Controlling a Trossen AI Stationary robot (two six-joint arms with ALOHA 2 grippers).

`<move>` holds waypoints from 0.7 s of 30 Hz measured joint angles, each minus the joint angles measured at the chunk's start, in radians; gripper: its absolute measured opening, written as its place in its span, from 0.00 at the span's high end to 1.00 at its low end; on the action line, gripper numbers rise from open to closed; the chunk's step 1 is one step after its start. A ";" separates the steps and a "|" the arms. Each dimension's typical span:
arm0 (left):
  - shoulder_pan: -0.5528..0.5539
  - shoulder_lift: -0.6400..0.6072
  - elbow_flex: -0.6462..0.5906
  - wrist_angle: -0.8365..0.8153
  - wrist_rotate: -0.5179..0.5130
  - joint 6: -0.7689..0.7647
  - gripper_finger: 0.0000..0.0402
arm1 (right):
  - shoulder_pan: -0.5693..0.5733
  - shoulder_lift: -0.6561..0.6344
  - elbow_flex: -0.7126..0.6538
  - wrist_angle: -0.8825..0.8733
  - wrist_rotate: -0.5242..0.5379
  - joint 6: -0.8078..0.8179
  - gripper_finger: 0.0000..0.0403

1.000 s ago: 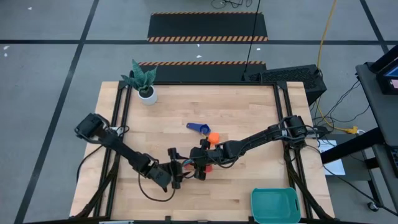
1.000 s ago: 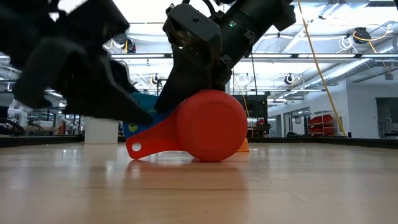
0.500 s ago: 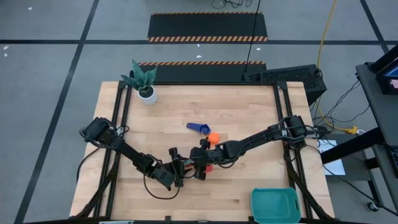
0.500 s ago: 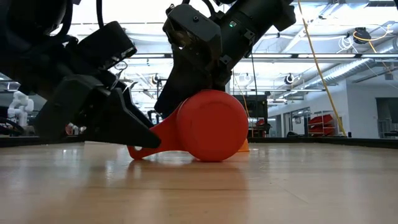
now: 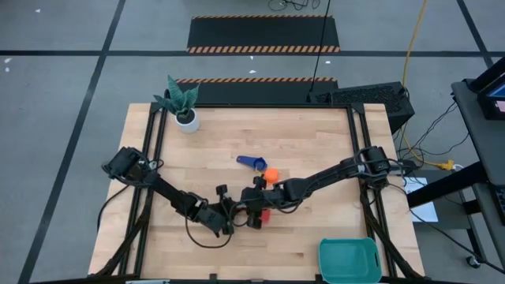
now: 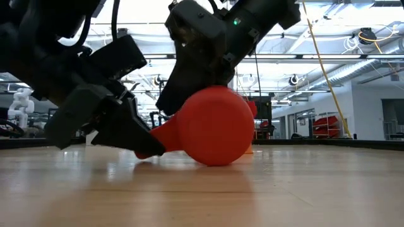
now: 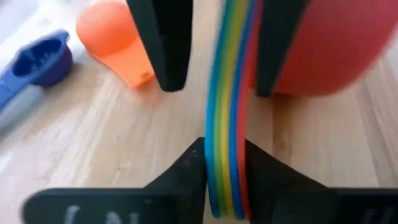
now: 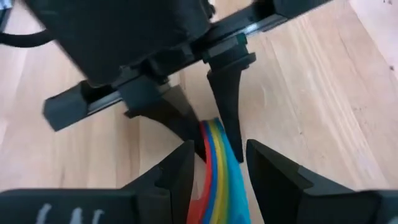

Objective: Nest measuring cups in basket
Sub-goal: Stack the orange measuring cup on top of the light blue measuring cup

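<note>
Measuring cups [image 7: 227, 112]: we count five stacked handles pinched by both our left gripper [image 7: 225, 165] and right gripper [image 8: 219, 163].

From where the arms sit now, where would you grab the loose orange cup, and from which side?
Probably by the orange cup's flat handle, coming from above: it lies on the table pointing away from the bowl, clear of the navy cup beside it.

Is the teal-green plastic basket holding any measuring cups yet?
No, in the high view the teal-green plastic basket sits at the table's near right corner with nothing inside, while the nested stack of cups lies mid-table between both pincers.
</note>
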 joint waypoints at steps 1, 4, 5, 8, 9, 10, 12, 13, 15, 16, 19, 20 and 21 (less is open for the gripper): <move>0.000 -0.001 0.001 0.003 -0.002 0.007 0.85 | 0.003 -0.008 0.001 -0.007 -0.002 -0.008 0.66; -0.001 -0.002 0.002 0.004 -0.001 0.036 0.87 | 0.018 -0.047 0.001 -0.056 0.028 -0.033 0.66; -0.001 -0.003 0.002 0.004 0.001 0.050 0.87 | 0.027 -0.069 0.000 -0.084 0.054 -0.039 0.66; -0.004 -0.003 0.002 0.005 -0.012 0.102 0.87 | 0.070 -0.152 0.001 -0.179 0.179 -0.060 0.66; -0.007 -0.009 0.002 0.002 -0.032 0.130 0.87 | 0.088 -0.181 0.001 -0.217 0.230 -0.062 0.66; -0.009 -0.016 0.002 -0.005 -0.054 0.161 0.87 | 0.108 -0.206 0.001 -0.252 0.282 -0.062 0.66; -0.010 -0.029 0.003 -0.013 -0.102 0.232 0.87 | 0.151 -0.251 -0.001 -0.308 0.388 -0.059 0.66; -0.011 -0.042 0.003 -0.021 -0.132 0.274 0.87 | 0.173 -0.270 -0.009 -0.316 0.440 -0.056 0.66; -0.011 -0.066 0.011 -0.021 -0.211 0.359 0.87 | 0.213 -0.309 -0.033 -0.314 0.542 -0.046 0.66; -0.012 -0.078 0.017 -0.017 -0.251 0.409 0.87 | 0.232 -0.326 -0.049 -0.306 0.590 -0.038 0.66; -0.019 -0.087 0.047 -0.008 -0.395 0.573 0.87 | 0.279 -0.362 -0.118 -0.272 0.682 -0.032 0.66; -0.023 -0.085 0.057 -0.014 -0.444 0.634 0.87 | 0.292 -0.373 -0.145 -0.267 0.701 -0.031 0.66; -0.026 -0.084 0.067 -0.016 -0.478 0.687 0.87 | 0.301 -0.381 -0.172 -0.260 0.719 -0.033 0.66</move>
